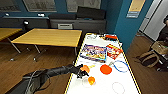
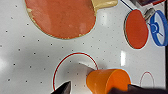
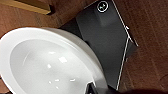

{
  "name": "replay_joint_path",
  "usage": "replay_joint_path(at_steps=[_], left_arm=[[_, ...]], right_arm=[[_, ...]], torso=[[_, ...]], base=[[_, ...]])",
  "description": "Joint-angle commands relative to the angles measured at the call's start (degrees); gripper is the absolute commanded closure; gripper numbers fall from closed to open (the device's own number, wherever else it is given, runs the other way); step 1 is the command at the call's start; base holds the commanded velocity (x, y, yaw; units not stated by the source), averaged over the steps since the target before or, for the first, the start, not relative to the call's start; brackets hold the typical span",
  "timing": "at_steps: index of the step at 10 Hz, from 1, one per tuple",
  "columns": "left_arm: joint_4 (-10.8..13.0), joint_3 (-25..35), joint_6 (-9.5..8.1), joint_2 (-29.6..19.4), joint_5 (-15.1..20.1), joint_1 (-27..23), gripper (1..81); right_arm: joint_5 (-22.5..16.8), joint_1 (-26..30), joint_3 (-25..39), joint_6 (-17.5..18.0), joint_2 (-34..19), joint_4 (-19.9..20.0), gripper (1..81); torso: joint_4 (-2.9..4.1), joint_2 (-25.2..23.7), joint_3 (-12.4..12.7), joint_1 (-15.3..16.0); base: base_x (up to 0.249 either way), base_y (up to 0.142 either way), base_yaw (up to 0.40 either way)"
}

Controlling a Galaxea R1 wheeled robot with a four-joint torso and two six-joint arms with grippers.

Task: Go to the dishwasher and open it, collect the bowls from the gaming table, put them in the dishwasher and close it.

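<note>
Teal walls and a wooden floor frame the head view, where a white gaming surface (image 1: pixel 105 75) with a yellow edge carries board-game boxes (image 1: pixel 94 53), a red paddle (image 1: pixel 105 69), a blue ring (image 1: pixel 120 66) and a small orange bowl (image 1: pixel 91 80). The left gripper (image 1: pixel 81 73) reaches in over the near edge, just beside that bowl, with a second paddle (image 1: pixel 85 68) close behind it.

From the left wrist, the orange bowl (image 2: pixel 108 81) sits on the dotted white top over a red printed circle (image 2: pixel 75 71), between two dark fingers (image 2: pixel 63 88); they stand spread on either side and I cannot tell whether they touch it yet. It looks like thin plastic: light, a little flexible, easy to tip or to skate on this slick top. A pinch across the rim seems the safest hold.

From the right wrist, a white bowl (image 3: pixel 47 62) hangs over the wooden floor and a dark part of the robot's base (image 3: pixel 107 42). A finger (image 3: pixel 93 89) appears clamped at its rim. Glossy and probably ceramic, it would be heavier, slippery and breakable, so that rim hold needs to be firm.
</note>
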Motion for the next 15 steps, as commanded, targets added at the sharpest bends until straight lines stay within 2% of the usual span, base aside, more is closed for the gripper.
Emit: replay_joint_path(at_steps=[1, 5, 6, 9, 10, 14, 15], left_arm=[[-0.1, -2.3, -0.05, 3.2, 1.3, -8.5, 1.0], [0.0, -3.1, -0.05, 5.5, 1.3, -8.5, 1.0], [0.1, -3.2, -0.05, 5.8, 1.3, -8.4, 1.0], [0.1, -3.9, -0.05, 6.4, 1.3, -7.9, 1.0], [0.1, -3.9, 0.04, 6.4, 1.3, -7.8, 1.0], [0.1, -4.1, 0.04, 6.4, 1.2, -6.4, 1.0], [0.1, -4.4, 0.30, 6.3, 1.2, -5.6, 81.1]], right_arm=[[-3.8, 1.0, 0.8, -0.3, -1.8, -1.4, 81.1], [-4.2, 1.3, 0.8, -0.3, -1.8, -1.4, 81.1], [-4.2, 1.2, 0.8, -0.3, -1.8, -1.4, 81.1], [-4.2, 1.3, 0.8, -0.3, -1.7, -1.4, 81.1], [-4.3, 1.3, 0.8, -0.3, -1.7, -1.4, 81.1], [-4.3, 1.4, 0.7, -0.3, -1.6, -1.4, 81.1], [-4.3, 1.5, 0.7, -0.3, -1.6, -1.2, 81.1]], torso=[[0.00, 0.0, 0.0, 0.0], [0.00, 0.0, 0.0, 0.0], [0.00, 0.0, -1.9, 0.0], [0.00, 0.0, -4.8, 0.0], [0.00, 0.0, -3.0, 0.0], [0.00, 0.1, -3.6, 0.0], [0.00, 0.1, -3.6, 0.0]], base=[[0.000, 0.000, 0.000], [0.000, 0.000, 0.000], [0.000, 0.000, 0.000], [0.000, 0.000, 0.000], [0.000, 0.000, 0.000], [0.000, 0.000, 0.000], [0.000, 0.000, 0.000]])
